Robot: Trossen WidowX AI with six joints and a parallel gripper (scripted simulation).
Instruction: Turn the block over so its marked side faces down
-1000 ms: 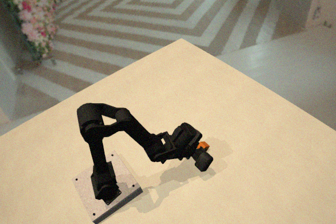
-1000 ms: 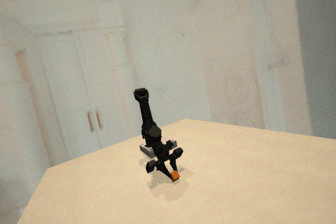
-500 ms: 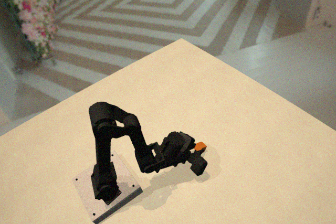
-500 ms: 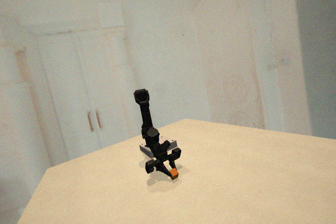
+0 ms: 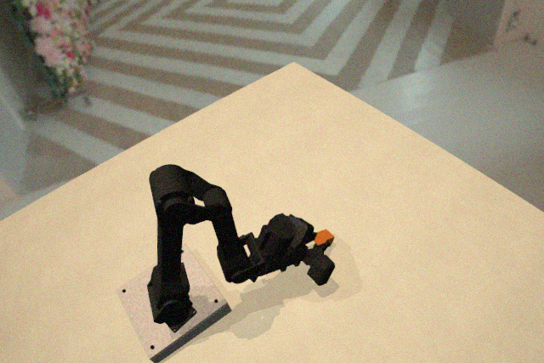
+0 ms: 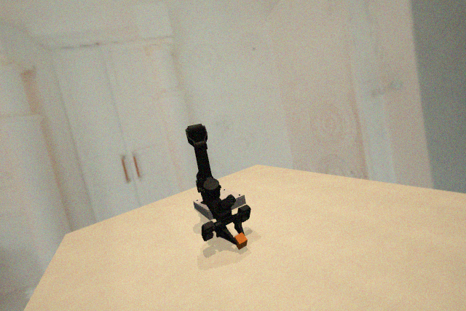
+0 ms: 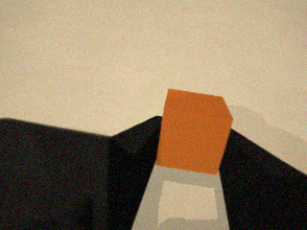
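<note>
Between the black jaws [image 5: 317, 242] [image 6: 240, 237], the orange block [image 5: 324, 237] [image 6: 240, 239] [image 7: 194, 131], gripped above the pale table [image 5: 307, 139] [image 6: 338, 243] [image 7: 96, 57].

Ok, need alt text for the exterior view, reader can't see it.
Black robot arm's gripper grips a small orange block at its fingertips, low over a pale wood-toned table. Behind the arm are a pale wall and double cabinet doors with two reddish handles.
</note>
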